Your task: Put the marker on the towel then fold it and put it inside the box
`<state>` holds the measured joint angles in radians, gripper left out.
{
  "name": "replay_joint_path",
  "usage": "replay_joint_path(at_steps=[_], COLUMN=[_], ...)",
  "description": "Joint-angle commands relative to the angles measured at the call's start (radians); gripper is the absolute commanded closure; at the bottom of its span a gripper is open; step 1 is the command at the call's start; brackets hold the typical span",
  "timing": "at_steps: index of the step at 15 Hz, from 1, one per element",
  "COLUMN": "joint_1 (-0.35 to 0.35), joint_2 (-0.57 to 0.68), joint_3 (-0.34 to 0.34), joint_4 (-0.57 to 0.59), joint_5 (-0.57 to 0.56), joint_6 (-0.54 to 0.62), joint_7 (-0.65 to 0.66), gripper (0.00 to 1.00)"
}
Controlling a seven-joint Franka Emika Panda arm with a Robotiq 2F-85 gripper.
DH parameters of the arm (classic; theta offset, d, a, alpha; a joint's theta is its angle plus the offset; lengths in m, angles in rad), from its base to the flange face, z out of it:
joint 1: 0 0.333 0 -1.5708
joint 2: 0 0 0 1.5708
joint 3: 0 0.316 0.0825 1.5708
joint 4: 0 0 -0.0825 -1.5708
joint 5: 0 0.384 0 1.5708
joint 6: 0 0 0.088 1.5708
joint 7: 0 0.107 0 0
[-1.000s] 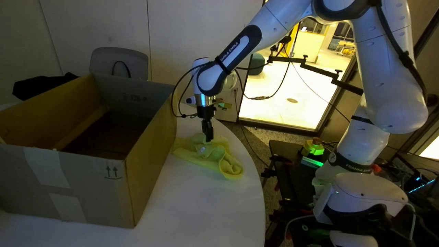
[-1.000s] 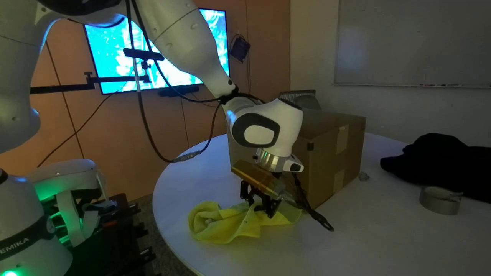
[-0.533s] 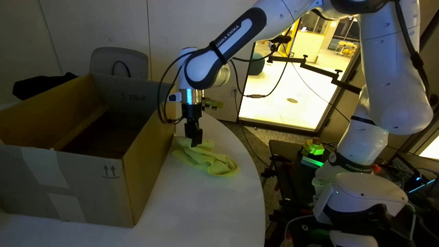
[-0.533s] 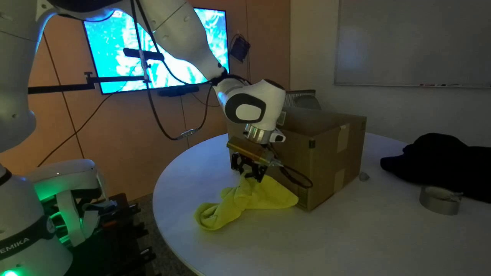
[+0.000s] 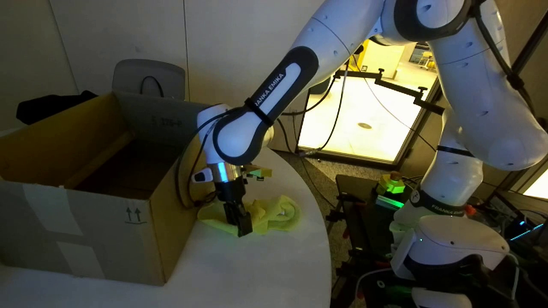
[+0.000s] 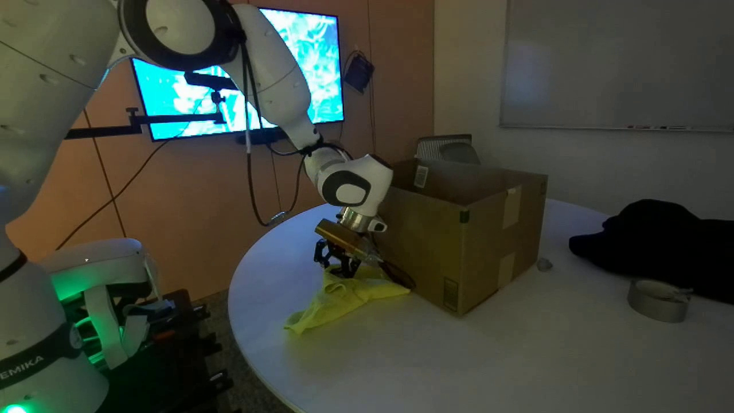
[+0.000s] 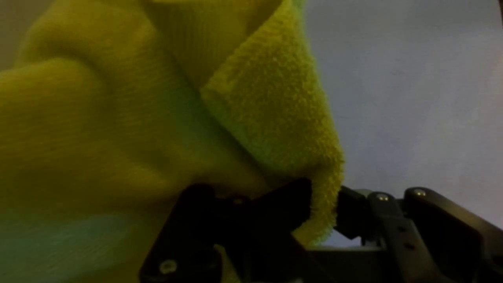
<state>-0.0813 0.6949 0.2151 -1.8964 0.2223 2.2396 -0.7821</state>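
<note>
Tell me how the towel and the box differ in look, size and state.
The towel is yellow-green, crumpled cloth; the box is brown, straight-edged cardboard. The towel is much smaller than the box. The towel is pinched in the tool, while the box stands open-topped with nothing gripping it. Both touch the white table.

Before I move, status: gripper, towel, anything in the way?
Gripper shut on towel. Towel bunched, outside the box. Marker not visible. Likely in the way: the box's upright side.
</note>
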Motion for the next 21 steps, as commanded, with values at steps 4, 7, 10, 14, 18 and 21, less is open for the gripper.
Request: replay_joint_path(at_steps=[4,7,10,14,18,21], joint_1=[0.018,0.002,-0.002,-0.010,0.004,0.017], joint_2=[-0.003,-0.042,-0.090,-0.179,-0.268,-0.344], joint_3=[-0.003,0.002,0.003,0.013,0.024,0.048], joint_4=[-0.002,-0.043,-0.101,-0.215,-0.333,-0.431], joint_5=[-0.013,0.000,0.013,0.041,0.091,0.148], joint_6=[0.017,0.033,0.079,0.133,0.195,0.270], joint_7=[0.052,0.053,0.081,0.135,0.234,0.310], gripper=[0.49,0.28,0.06,0.00,0.00,0.00])
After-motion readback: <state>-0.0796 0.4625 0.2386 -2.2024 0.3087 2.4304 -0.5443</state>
